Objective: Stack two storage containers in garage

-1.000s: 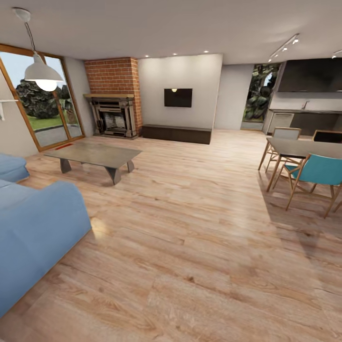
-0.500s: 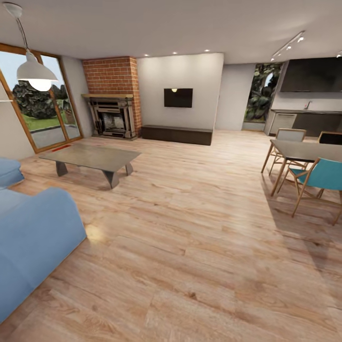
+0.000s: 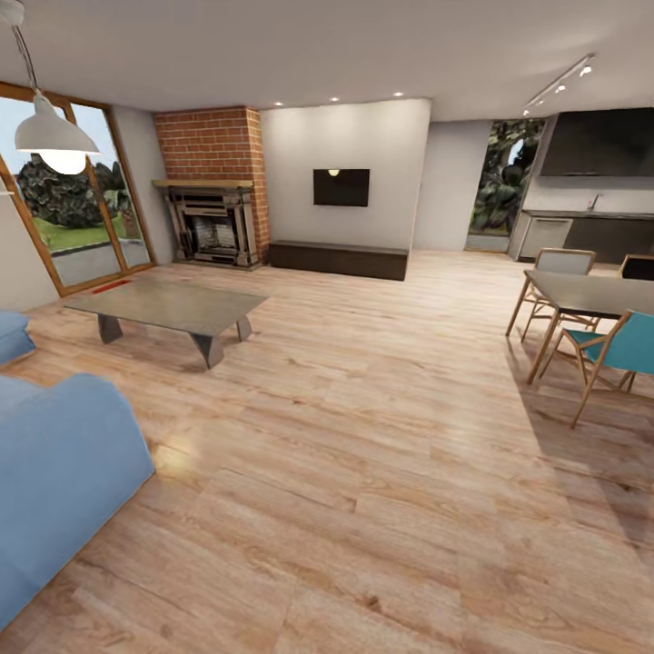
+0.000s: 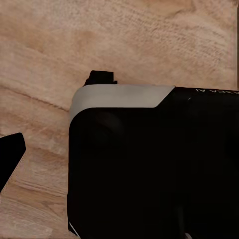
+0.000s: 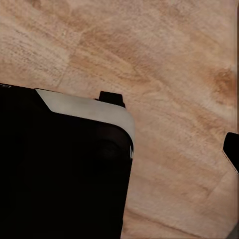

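While crossing the light wood-plank floor [image 3: 363, 472] of the living room, steer midway between the blue corner sofa [image 3: 54, 472] and the grey dining table [image 3: 590, 292], well apart from both. Scan toward the low grey coffee table [image 3: 163, 304] and the long dark cabinet [image 3: 338, 258]. Cannot place the two orange-red storage containers from here. Cannot tell whether spread or pressed together for the left fingers [image 4: 11, 155] or the right fingers [image 5: 232, 149].

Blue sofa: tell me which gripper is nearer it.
Left, probably. The blue sofa sits on the head view's left, the left arm's side. Both wrist views look down at wood floor beside the robot's dark body, so the right arm is likely farther.
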Available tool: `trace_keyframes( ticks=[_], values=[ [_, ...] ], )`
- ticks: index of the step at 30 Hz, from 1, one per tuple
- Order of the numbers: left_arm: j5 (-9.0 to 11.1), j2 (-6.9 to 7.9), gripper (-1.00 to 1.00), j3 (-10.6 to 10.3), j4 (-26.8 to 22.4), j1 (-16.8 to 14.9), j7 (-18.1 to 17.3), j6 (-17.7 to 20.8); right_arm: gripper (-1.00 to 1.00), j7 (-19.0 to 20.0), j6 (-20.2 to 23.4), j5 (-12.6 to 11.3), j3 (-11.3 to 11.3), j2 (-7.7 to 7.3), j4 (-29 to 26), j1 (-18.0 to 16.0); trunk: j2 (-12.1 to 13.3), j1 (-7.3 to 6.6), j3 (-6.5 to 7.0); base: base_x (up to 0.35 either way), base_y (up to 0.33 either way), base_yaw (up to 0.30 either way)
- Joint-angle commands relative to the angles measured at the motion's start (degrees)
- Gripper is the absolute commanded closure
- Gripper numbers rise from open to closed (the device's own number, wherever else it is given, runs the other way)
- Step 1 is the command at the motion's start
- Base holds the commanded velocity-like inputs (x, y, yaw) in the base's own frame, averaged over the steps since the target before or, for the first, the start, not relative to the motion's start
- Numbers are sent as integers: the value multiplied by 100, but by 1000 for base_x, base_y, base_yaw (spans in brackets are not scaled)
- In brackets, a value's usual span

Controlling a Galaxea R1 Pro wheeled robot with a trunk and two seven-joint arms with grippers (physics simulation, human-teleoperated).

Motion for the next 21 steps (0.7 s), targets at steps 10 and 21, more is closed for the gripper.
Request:
trace_keyframes(
  ticks=[10, 21],
  values=[
    [41, -2, -100, -2, -2, -3, 17, 17, -100, -13, -18, -52, 48, 2, 5, -3, -3, 3, -6, 321, 0, 0],
    [41, -2, -100, -2, -2, -3, 18, 12, -100, -13, -18, -53, 48, 2, 5, -3, -3, 3, -6, 322, 0, 0]
  ],
)
